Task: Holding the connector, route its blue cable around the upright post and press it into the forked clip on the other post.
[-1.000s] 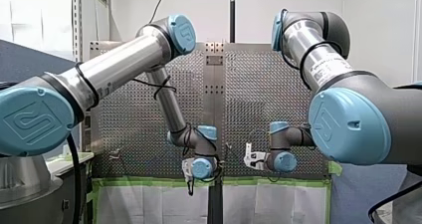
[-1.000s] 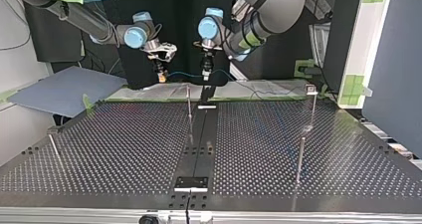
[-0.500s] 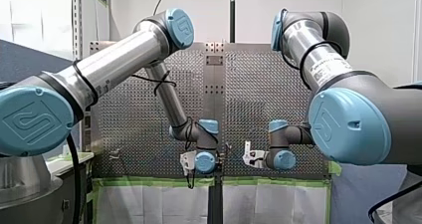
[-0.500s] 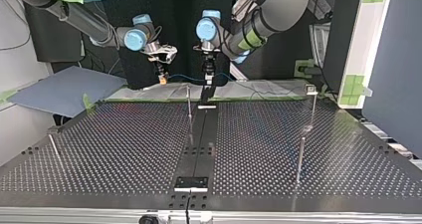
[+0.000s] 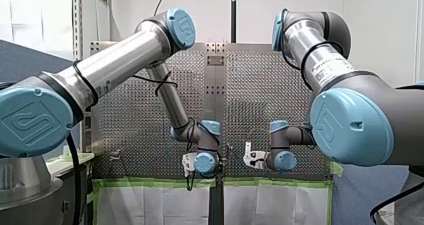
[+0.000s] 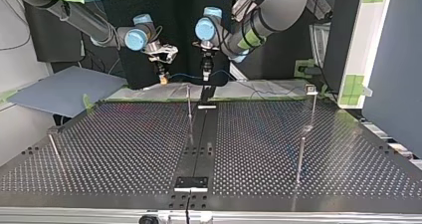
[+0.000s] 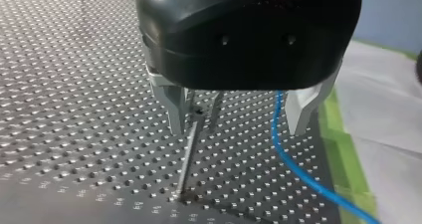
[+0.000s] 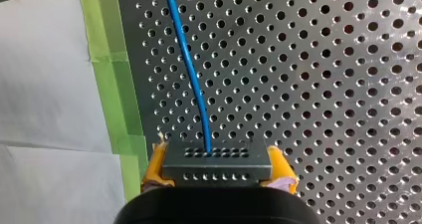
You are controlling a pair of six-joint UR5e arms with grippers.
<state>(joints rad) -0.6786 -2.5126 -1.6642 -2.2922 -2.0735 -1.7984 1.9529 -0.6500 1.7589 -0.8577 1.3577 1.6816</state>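
At far edge of table (image 6: 124, 149): both grippers hang close together, just behind the centre post.
L gripper (image 7: 238, 129): black housing, metal fingers set wide apart, pinching nothing. Cable runs loose betw. them, nearer one finger; post top sits just beside the other.
R gripper (image 8: 217, 170): yellow pads clamped on connector, one each side.
Upright post (image 6: 189, 104): thin rod at top view's centre. Cable looks apart from it, so my read is step = routing, wrap hardly begun.
Clip post (image 6: 313, 112): top view's right, well apart from both grippers.
Connector (image 8: 216, 157): dark block w/ rows of holes, over perforated plate near green tape (image 8: 107, 84).
Blue cable (image 8: 191, 69): leaves connector's face and runs ahead of R gripper. In top view it spans across to L gripper w/ slight sag.
Forked clip (image 6: 311, 89): atop clip post, fork too small to read, cable running on towards it from L gripper. Next likely calls for carrying connector round upright post w/ cable kept taut, then over to this clip & a press down.
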